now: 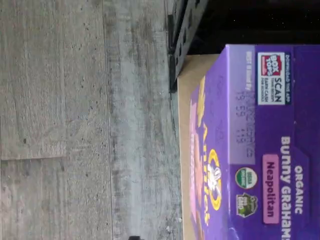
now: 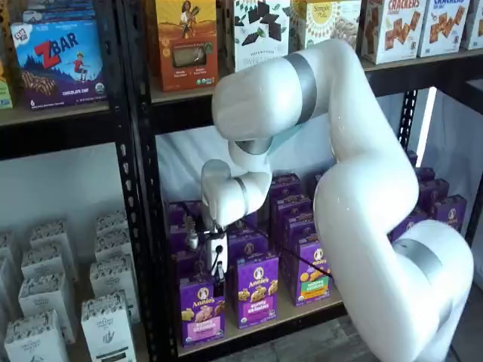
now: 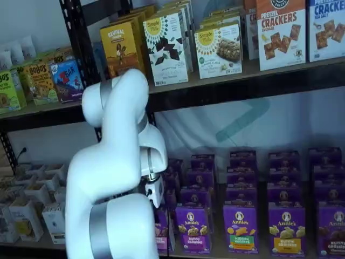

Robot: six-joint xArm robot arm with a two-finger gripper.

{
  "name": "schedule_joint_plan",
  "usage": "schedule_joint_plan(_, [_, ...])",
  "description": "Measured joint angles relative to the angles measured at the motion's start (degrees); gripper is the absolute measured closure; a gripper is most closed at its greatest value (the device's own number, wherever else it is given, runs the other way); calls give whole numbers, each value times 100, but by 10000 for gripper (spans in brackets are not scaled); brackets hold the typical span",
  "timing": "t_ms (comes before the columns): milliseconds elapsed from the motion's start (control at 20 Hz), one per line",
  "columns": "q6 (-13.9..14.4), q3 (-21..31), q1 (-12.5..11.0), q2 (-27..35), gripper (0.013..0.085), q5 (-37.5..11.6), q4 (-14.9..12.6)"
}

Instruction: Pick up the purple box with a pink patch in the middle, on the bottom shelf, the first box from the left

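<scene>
One purple box (image 2: 201,309) (upright), front row.

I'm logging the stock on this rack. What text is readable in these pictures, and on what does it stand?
"ORGANIC BUNNY GRAHAMS", "Neapolitan", "BOX TOPS", "SCAN": top of the purple box.
"Annie's": its front.
"ZBAR", "CHOCOLATE CHIP": blue box.
"CRACKERS": orange cracker box.
"Simple Mills": white box.
"REVIVAL": yellow box.
"BOBO'S": small packs.
Date stamp, badges, fine print: too blurred.

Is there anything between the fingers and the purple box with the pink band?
Nothing: in a shelf view the fingers hang right above the purple box, with no other box between.
</scene>
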Motion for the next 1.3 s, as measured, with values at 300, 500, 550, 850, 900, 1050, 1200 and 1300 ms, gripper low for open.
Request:
schedule_joint_plan(300, [-42,-70,-35,47,130,89,6])
schedule_joint_plan(500, [-35,-172,-45,106,130,183,-10])
schedule_joint_plan(550, [-32,-208,-45,130,130,211,-12])
schedule_joint_plan(850, [70,-402,-16,282,130,276,-93])
schedule_joint_plan(900, [87,-435,-11,309,130,283,-106])
schedule_joint_plan(1050, [137,-544,-1,390,130,337,-150])
schedule_joint_plan(1200, [209,-647,5,464,130,412,-223])
schedule_joint_plan(1300, [262,-706,13,516,130,443,-274])
